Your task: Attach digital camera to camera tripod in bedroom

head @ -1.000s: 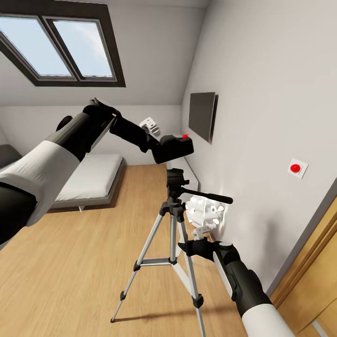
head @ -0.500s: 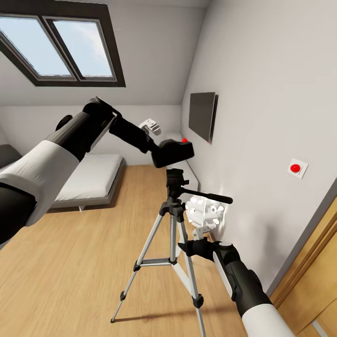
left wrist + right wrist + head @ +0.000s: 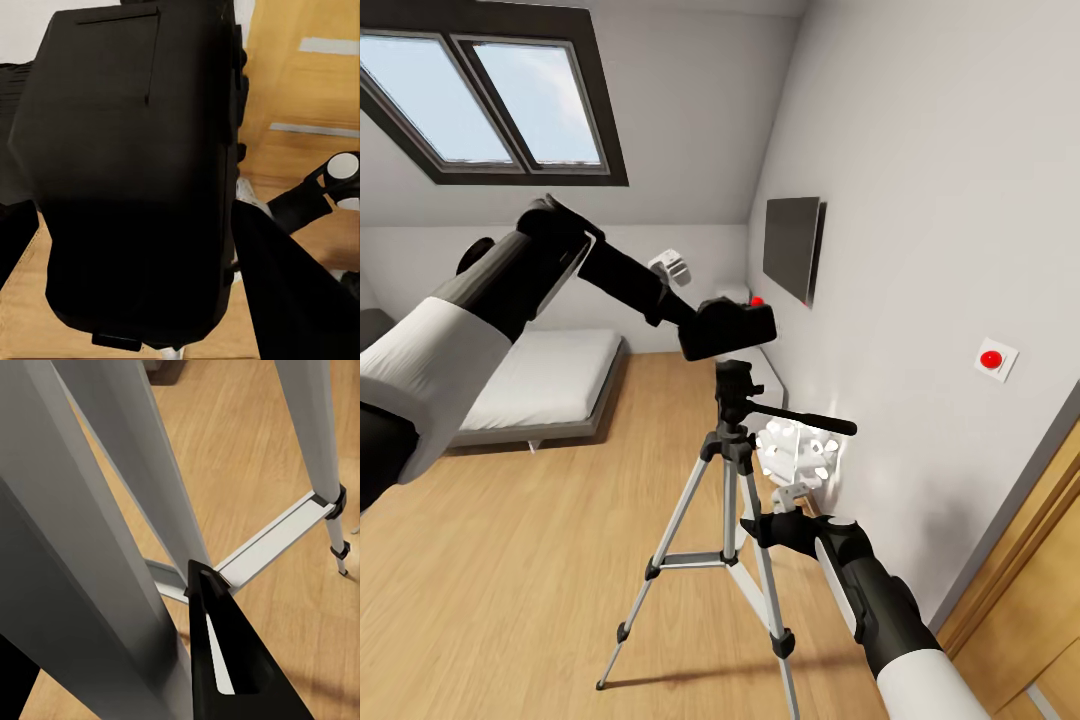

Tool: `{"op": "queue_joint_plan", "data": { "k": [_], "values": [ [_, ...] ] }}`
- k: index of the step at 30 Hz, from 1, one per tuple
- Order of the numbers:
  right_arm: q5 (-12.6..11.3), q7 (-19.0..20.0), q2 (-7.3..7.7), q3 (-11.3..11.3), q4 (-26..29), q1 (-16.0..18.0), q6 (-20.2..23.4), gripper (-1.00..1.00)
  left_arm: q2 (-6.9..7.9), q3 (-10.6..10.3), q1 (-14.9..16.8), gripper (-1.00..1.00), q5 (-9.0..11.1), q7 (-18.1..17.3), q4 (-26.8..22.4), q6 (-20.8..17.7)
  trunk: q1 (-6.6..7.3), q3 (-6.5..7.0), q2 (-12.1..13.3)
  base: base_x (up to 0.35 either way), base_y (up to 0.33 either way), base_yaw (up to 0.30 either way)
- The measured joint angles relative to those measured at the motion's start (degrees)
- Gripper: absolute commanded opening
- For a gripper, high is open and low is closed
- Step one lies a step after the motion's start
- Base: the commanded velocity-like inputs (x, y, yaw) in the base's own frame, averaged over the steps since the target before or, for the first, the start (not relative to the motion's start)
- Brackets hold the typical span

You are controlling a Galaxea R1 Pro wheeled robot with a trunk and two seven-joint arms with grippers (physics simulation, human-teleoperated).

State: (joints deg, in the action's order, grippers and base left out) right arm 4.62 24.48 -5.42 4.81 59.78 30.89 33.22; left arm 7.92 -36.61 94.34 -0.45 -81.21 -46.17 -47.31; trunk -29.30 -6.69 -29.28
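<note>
The digital camera (image 3: 728, 329) was held in the left gripper (image 3: 695, 328), raised just above the black head of the camera tripod (image 3: 732, 470); whether the body rested on the head or hung a hair above it could not be told from the head view; in the left wrist view the camera (image 3: 135, 180) was seen close up between the dark fingers (image 3: 300, 300), which were closed against its sides. The tripod was standing on the light wood floor (image 3: 510, 560) of the bedroom, near the white wall (image 3: 920, 250), with its pan handle (image 3: 800, 418) pointing toward that wall. The right gripper (image 3: 785, 512) was placed low beside the tripod legs; its finger (image 3: 225, 660) was seen among the silver legs (image 3: 97, 532), but how far the fingers were parted, or whether a leg was gripped, could not be told. The carrying and lifting were judged done; the seating of the camera on the head and the release were judged still to be made.
</note>
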Motion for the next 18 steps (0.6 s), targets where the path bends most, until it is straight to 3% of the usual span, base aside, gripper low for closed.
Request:
{"op": "queue_joint_plan", "data": {
  "k": [3,7,8,9,10,14,18],
  "values": [
    [0.0,0.0,0.0,0.0,0.0,0.0,0.0,-1.0,2.04,-0.1,0.0,-1.0,-0.9,-0.2,-2.2,0.5,0.0,0.0,0.0,0.0,0.0,0.0],
    [0.0,0.0,0.0,0.0,0.0,0.0,0.0,-1.0,3.3,-0.3,0.0,-1.0,-2.0,-0.3,-4.2,2.8,0.0,0.0,0.0,0.0,0.0,0.0],
    [0.0,0.0,0.0,0.0,0.0,0.0,0.0,-1.0,3.37,-0.3,0.0,-1.0,-2.4,-0.2,-4.5,3.6,0.0,0.0,0.0,0.0,0.0,0.0],
    [-0.1,-0.1,-0.01,0.0,0.0,0.0,0.0,-1.0,2.79,-0.6,0.0,-1.0,-5.4,-0.2,-4.6,6.7,0.0,0.0,0.0,0.0,0.0,0.0],
    [-0.1,-0.1,0.0,0.0,0.0,0.0,0.0,-1.0,2.62,-0.6,0.0,-1.0,-6.0,-0.2,-4.6,7.1,0.0,0.0,0.0,0.0,0.0,0.0],
    [-0.1,-0.1,0.0,0.0,0.0,0.0,0.0,-1.0,2.19,-0.5,0.0,-1.0,-7.6,-0.3,-4.5,8.0,0.0,0.0,0.0,0.0,0.0,0.0],
    [-0.1,-0.1,0.0,0.0,0.0,0.0,0.0,-1.0,2.04,-0.4,0.0,-1.0,-7.9,-0.3,-4.5,8.4,0.0,0.0,0.0,0.0,0.0,0.0]
  ]
}}
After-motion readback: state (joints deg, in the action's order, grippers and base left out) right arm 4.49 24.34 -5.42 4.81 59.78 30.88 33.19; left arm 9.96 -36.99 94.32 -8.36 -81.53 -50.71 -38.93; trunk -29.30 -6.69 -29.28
